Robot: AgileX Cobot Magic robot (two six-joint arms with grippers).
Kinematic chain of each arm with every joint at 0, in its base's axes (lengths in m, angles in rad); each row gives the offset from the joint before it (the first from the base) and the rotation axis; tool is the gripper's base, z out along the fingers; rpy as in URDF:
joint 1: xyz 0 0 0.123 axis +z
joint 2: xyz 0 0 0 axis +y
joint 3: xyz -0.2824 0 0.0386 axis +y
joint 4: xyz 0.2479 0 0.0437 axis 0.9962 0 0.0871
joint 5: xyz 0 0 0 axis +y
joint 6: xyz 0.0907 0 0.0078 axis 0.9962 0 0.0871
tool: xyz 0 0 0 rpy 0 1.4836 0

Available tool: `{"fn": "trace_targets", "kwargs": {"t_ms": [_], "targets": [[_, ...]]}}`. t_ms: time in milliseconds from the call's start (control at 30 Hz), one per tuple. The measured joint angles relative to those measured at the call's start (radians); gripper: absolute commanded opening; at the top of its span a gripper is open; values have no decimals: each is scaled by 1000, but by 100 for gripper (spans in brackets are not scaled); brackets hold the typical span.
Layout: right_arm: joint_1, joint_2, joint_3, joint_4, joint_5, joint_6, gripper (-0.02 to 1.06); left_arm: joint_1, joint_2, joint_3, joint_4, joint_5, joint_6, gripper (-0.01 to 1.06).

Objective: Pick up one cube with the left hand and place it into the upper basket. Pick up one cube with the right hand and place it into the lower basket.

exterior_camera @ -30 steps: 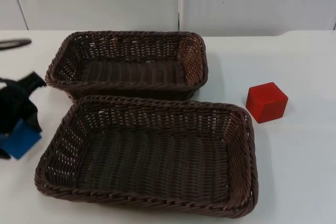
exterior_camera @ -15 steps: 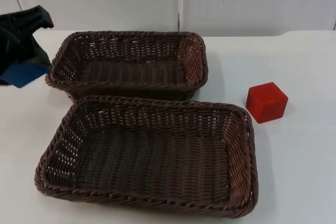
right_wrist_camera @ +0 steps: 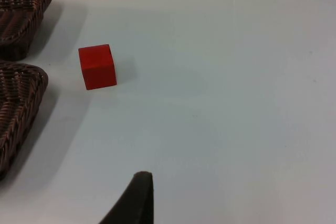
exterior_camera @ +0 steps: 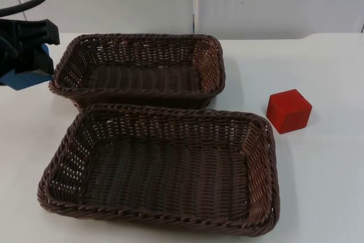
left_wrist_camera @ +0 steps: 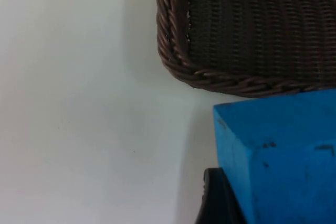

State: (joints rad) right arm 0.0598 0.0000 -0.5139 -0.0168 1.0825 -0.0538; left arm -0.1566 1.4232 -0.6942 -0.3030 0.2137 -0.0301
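1. The left claw [exterior_camera: 25,66] is clenched on the blue cube [exterior_camera: 27,78], held above the surface [exterior_camera: 335,186] just off the upper basket's 9 o'clock end, in the top view.
2. In the left wrist view the blue cube [left_wrist_camera: 278,156] sits against a black fingertip [left_wrist_camera: 218,200], with a rounded corner of the upper basket [left_wrist_camera: 178,66] close beyond it.
3. The upper basket [exterior_camera: 139,38] is brown wicker and lies at 12 o'clock of the lower basket [exterior_camera: 159,112]; their long rims touch or nearly touch.
4. The red cube [exterior_camera: 289,110] rests on the surface at 3 o'clock of the baskets, near the lower basket's far right corner, apart from both.
5. The right arm waits; in its wrist view one fingertip of the right claw [right_wrist_camera: 137,195] hangs over the bare surface, well apart from the red cube [right_wrist_camera: 97,66]. Whether this claw is released or clenched I cannot tell.
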Motion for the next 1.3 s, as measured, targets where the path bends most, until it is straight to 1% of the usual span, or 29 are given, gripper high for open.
{"fn": "trace_targets", "kwargs": {"t_ms": [167, 333, 467, 500, 667, 700, 833, 867, 1067, 1100, 1233, 1267, 1300], "targets": [[0, 0, 0, 0, 0, 0, 105, 0, 0, 0, 0, 17, 7, 0], [0, 0, 0, 0, 0, 0, 105, -10, 0, -5, 1, 51, 37, 0], [0, 0, 0, 0, 0, 0, 105, -49, 0, -73, 1, 112, 99, 0], [0, 0, 0, 0, 0, 0, 105, -49, 0, -73, 1, 112, 99, 0], [0, 0, 0, 0, 0, 0, 105, -58, 21, -213, 1, 193, 146, 0], [0, 0, 0, 0, 0, 0, 105, -58, 21, -213, 1, 193, 146, 0], [0, 0, 0, 0, 0, 0, 105, -58, 84, -327, 1, 236, 172, 0], [0, 0, 0, 0, 0, 0, 105, -58, 84, -327, 1, 236, 172, 0], [0, 0, 0, 0, 0, 0, 105, -58, 236, -482, 1, 314, 213, 0], [0, 0, 0, 0, 0, 0, 105, -58, 236, -482, 1, 314, 213, 0], [0, 0, 0, 0, 0, 0, 105, -58, 355, -596, 1, 360, 231, 0], [0, 0, 0, 0, 0, 0, 105, -58, 355, -596, 1, 360, 231, 0], [0, 0, 0, 0, 0, 0, 105, -58, 384, -625, 1, 369, 231, 0]]}}
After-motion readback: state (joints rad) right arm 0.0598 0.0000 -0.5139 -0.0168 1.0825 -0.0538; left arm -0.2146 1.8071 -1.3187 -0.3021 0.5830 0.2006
